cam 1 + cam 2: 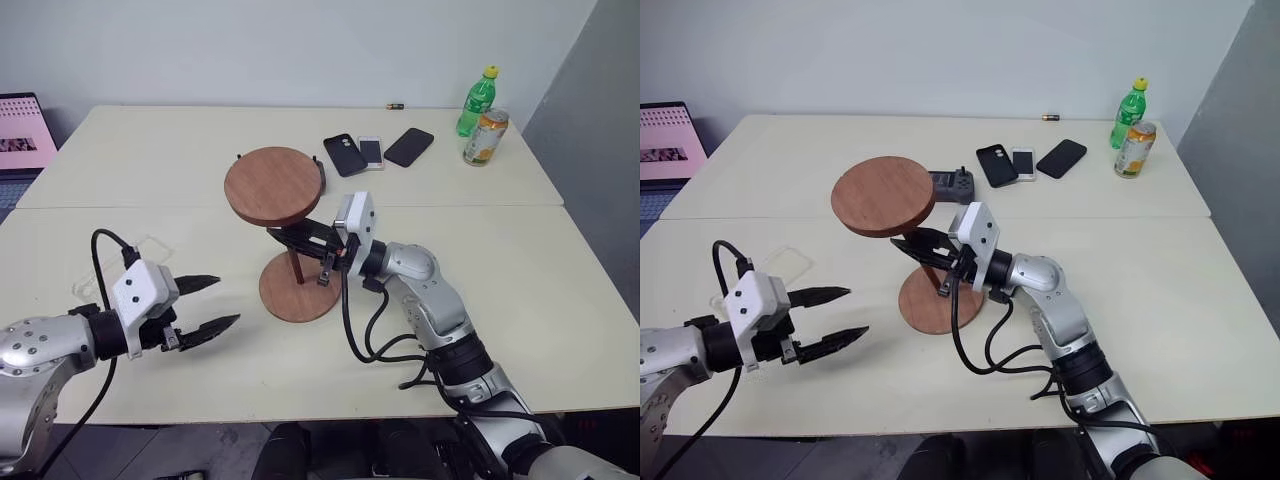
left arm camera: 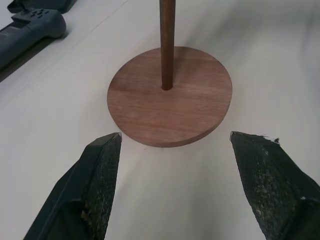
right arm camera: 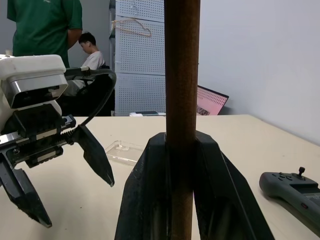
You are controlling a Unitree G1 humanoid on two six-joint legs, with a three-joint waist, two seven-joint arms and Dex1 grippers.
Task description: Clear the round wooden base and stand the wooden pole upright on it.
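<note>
The round wooden base (image 2: 170, 97) shows smooth, matt reddish-brown wood with fine grain; the wooden pole (image 3: 182, 100) looks darker, slightly rough; the desk (image 1: 560, 270) is smooth matt cream

The room is evenly and brightly lit from overhead, and the pale tabletop (image 1: 520, 250) shows no hard glare. Soft shadows lie under the round wooden base (image 1: 300, 288) and beneath the left gripper's fingers (image 2: 102, 185) (those are slightly soft, being so close to the lens). The wooden pole (image 3: 182, 100) looms large and a little blurred.
</note>
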